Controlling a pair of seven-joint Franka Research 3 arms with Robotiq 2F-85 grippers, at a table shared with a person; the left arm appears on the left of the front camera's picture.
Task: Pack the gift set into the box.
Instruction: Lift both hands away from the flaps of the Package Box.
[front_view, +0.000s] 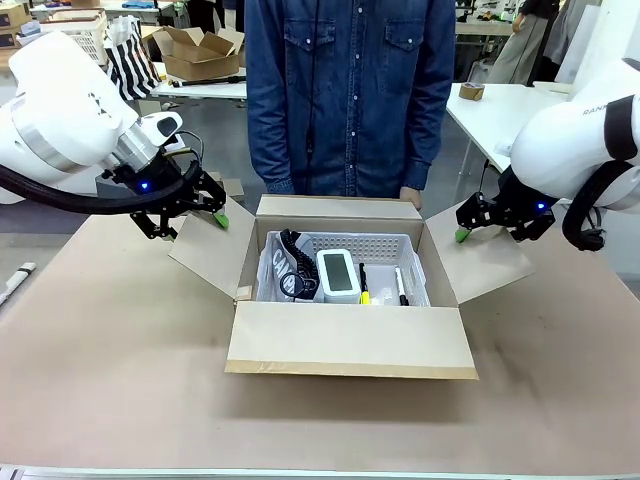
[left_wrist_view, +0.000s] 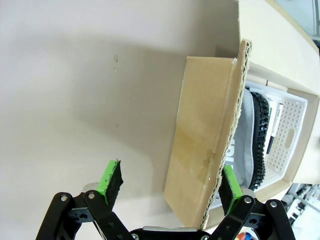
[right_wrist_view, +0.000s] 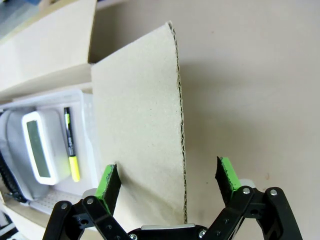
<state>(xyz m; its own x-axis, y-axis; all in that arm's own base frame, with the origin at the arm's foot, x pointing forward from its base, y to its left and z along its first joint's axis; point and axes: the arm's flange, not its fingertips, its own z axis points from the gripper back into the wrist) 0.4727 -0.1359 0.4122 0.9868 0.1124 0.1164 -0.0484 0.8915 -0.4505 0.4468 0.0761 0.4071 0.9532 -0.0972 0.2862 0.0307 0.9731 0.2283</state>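
With gift set (front_view: 400, 246) in box (front_view: 350, 340), left gripper (left_wrist_view: 170, 181) and right gripper (right_wrist_view: 167, 179) gape empty astride its side flaps (front_view: 205, 258); best fold both inward evenly.

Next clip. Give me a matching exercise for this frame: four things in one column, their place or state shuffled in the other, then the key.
1. left gripper
2. right gripper
3. tray
4. gadget

A. in the box
B. open, astride the right flap
C. white, lying in the tray
D. open, astride the left flap

Pairs: 1-D, 2-B, 3-A, 4-C.
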